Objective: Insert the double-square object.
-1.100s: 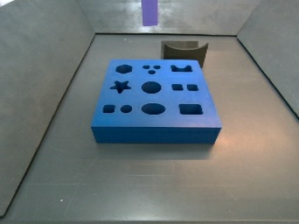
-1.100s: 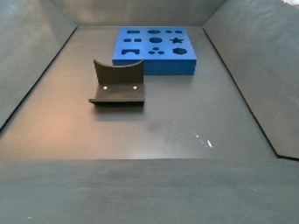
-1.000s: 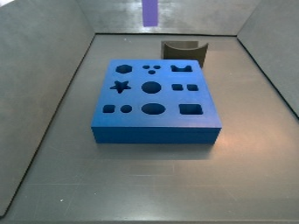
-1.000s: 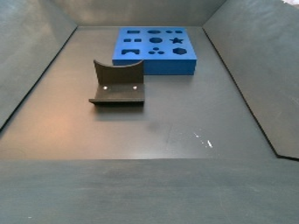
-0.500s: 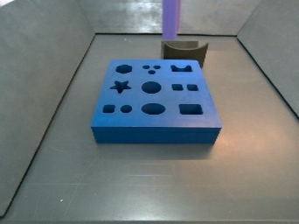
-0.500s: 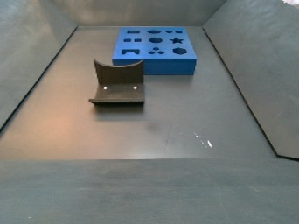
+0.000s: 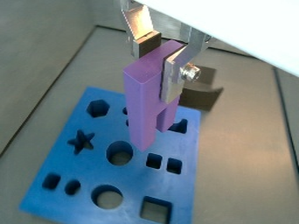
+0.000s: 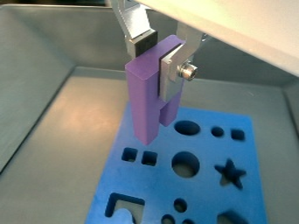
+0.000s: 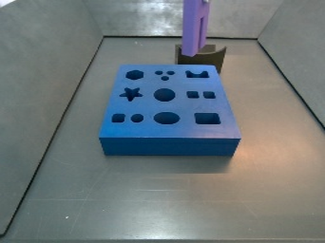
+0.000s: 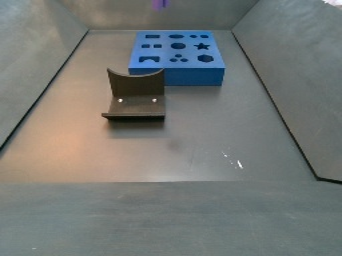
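My gripper (image 7: 158,54) is shut on the double-square object (image 7: 146,101), a tall purple peg of two joined square bars, gripped near its upper end and hanging upright. Both wrist views show this; the gripper (image 8: 160,54) holds the peg (image 8: 146,96) above the blue block (image 8: 198,171), apart from it. In a side view the peg (image 9: 197,27) hangs from the upper edge above the far end of the blue block (image 9: 169,109); the gripper is out of that view. The pair of small square holes (image 9: 202,94) lies on the block's top and also shows in a wrist view (image 7: 163,163).
The dark fixture (image 9: 203,55) stands on the floor just beyond the block, and shows apart from the block (image 10: 179,57) in a side view (image 10: 134,97). Grey sloping walls (image 9: 51,104) enclose the floor. The block's top has star, round, oval and square holes.
The peg has moved to the right and come lower in the side view, from above the back wall to in front of the fixture. The block and fixture have not moved.
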